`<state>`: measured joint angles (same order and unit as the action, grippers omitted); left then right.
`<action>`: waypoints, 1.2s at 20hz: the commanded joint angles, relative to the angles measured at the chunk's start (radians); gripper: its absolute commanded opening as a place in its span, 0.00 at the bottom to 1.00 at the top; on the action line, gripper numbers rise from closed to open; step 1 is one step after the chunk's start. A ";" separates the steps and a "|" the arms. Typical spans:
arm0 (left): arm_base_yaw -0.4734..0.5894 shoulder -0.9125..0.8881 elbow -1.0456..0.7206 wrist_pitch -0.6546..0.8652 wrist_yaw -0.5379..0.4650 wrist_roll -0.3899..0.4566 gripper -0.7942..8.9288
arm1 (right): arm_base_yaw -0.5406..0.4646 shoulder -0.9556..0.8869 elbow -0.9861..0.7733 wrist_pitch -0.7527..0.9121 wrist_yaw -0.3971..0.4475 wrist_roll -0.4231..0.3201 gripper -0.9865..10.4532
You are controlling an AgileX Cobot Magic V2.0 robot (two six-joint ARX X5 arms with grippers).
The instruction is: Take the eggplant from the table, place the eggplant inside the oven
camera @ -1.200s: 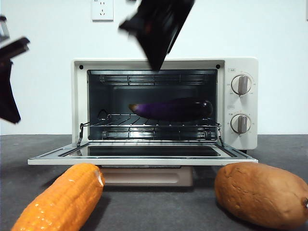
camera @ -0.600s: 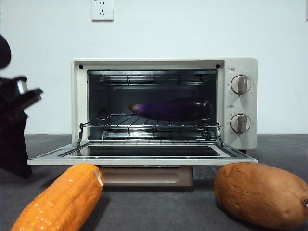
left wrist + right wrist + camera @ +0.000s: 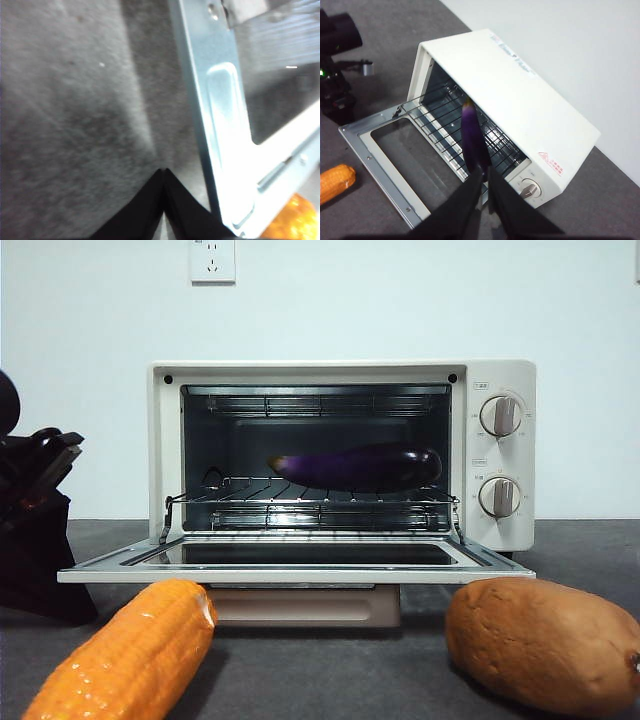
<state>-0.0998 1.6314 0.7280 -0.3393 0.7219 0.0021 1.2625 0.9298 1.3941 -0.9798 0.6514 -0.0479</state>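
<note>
The eggplant (image 3: 357,467) lies on the oven (image 3: 500,375) rack — placing looks done. Left end effector (image 3: 164,175), pressed together, sits low just beside the dropped door (image 3: 220,115); right end effector (image 3: 484,176), also together, hangs above — closing that door seems next.

The eggplant (image 3: 358,467) lies lengthwise on the wire rack (image 3: 310,502) inside the oven (image 3: 342,455), whose door (image 3: 295,562) is folded down flat toward the front, with the corn cob (image 3: 125,658) before its left end, the sweet potato (image 3: 545,643) before its right, and the left gripper (image 3: 163,176) low over the table (image 3: 70,130) just beside the door's left edge.

you've got one eggplant (image 3: 357,467), one oven (image 3: 345,455), one corn cob (image 3: 125,655), one sweet potato (image 3: 545,642), two knobs (image 3: 500,416).
</note>
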 commanded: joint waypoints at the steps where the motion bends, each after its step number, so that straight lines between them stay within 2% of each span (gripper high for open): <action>1: 0.012 0.028 -0.003 0.006 0.068 0.021 0.09 | 0.014 -0.006 0.022 0.005 0.003 0.017 0.09; 9: 0.065 0.028 -0.002 0.055 0.270 0.020 0.09 | 0.014 -0.018 0.021 -0.060 0.003 0.056 0.09; 15: 0.088 0.028 0.005 0.102 0.420 0.006 0.09 | 0.014 -0.016 0.019 -0.150 0.002 0.133 0.09; 19: 0.089 0.028 0.035 0.100 0.480 0.003 0.09 | 0.014 -0.016 0.018 -0.192 0.000 0.197 0.09; 24: 0.089 0.028 0.119 0.100 0.555 -0.056 0.09 | 0.014 -0.017 -0.008 -0.244 -0.002 0.243 0.09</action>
<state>-0.0059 1.6428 0.8101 -0.2546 1.2427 -0.0292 1.2625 0.9043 1.3853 -1.2232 0.6495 0.1543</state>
